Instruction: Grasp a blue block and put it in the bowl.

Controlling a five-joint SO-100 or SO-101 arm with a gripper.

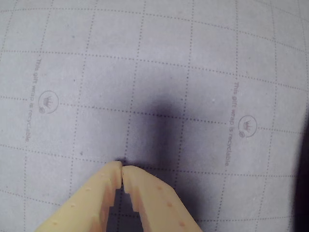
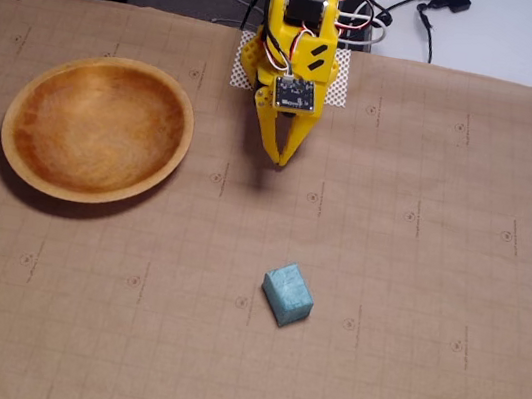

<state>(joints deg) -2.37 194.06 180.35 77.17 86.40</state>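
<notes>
Blue block (image 2: 287, 294) resting on the paper-covered worktop (image 2: 415, 284), well apart from the gripper (image 2: 280, 162) and lower in the fixed view, a touch to the right of the fingertips. Turned at an angle to the printed grid, long axis running roughly from upper left to lower right in that view. Nothing between it and the arm. Wooden bowl (image 2: 98, 128) off to the left in the same view, empty, about level with the fingers and likewise clear of them, well apart from the block.

Fingers (image 1: 112, 170) pressed together at the tips, holding nothing, hanging close above the paper. No grasp begun. Likely needed next: parting the fingers, reaching outward from the base over the block, and rotating the wrist to meet its slanted faces squarely rather than corner-on.

Fixed view: the whole layout, block, bowl and yellow arm (image 2: 298, 22) together, so direction and spacing readable there. Wrist view: only closed tips, their dark shadow (image 1: 161, 130) and gridded gift wrap (image 1: 63, 63); neither block nor bowl in frame, so no help yet for lining up, though best for confirming tip contact.
</notes>
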